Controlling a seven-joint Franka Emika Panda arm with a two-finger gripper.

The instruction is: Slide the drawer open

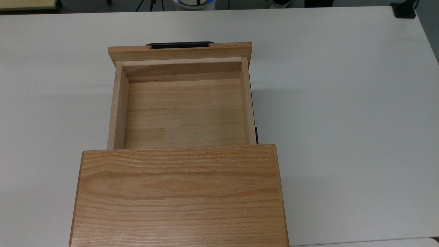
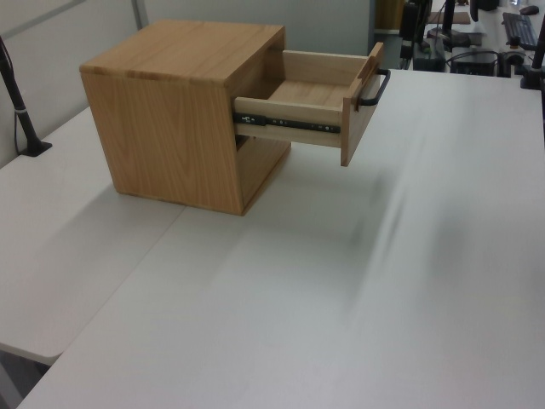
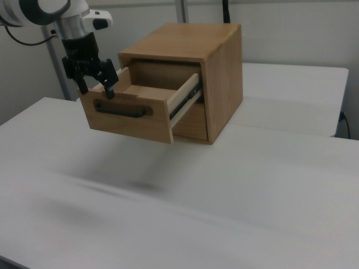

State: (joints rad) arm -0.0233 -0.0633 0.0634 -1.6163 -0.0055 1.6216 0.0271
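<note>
Upper left of the right view: black two-finger end effector [image 3: 96, 82] on the white arm [image 3: 39, 11], fingers spread, gripping nothing, hanging just above the left end of the light oak-wood drawer [image 3: 137, 109] front, clear of the long thin black bar handle [image 3: 122, 110]. Top view centre: drawer [image 1: 183, 109] slid well out of the grained oak cabinet [image 1: 178, 195], interior bare, on the white tabletop [image 1: 343, 103]. Left view shows the black slide rail [image 2: 285, 122] along the drawer side. No readable labels.
</note>
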